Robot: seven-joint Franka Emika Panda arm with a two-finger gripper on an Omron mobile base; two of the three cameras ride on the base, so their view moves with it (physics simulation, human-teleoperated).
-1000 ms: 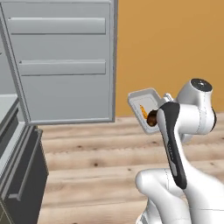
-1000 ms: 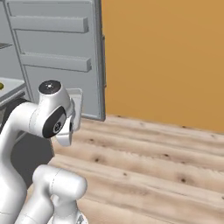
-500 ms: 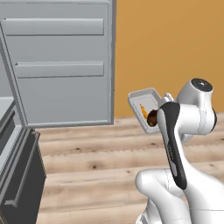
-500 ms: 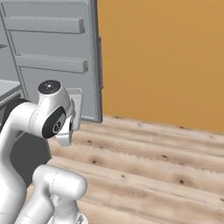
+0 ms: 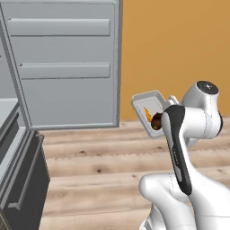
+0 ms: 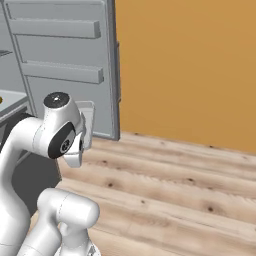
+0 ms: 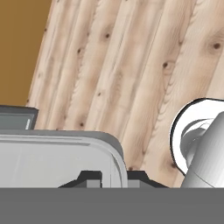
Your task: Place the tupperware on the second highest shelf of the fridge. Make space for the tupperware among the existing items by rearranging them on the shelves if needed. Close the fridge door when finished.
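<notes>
The tupperware [image 5: 150, 110] is a pale grey tub with orange and brown food inside, held about level at the arm's wrist, well above the wooden floor. My gripper [image 7: 113, 177] is shut on the tupperware [image 7: 57, 162], its two fingertips clamping the tub's rim. From the other side the tupperware [image 6: 88, 121] shows half hidden behind the arm. The fridge door [image 5: 67, 67] stands open ahead of me, its inner face with two grey bin ledges turned my way, also the fridge door [image 6: 65, 65]. The second highest shelf and all but one of the existing items are out of view.
A dark-fronted fridge drawer with a bar handle stands low at the left, under a grey shelf edge [image 6: 10, 102]. An orange wall [image 5: 179, 49] runs behind the door. Open wooden floor [image 6: 175, 185] stretches to the right.
Both base views have shifted slightly, so the base has moved a little. The arm keeps the same pose with the tupperware still in the shut gripper.
</notes>
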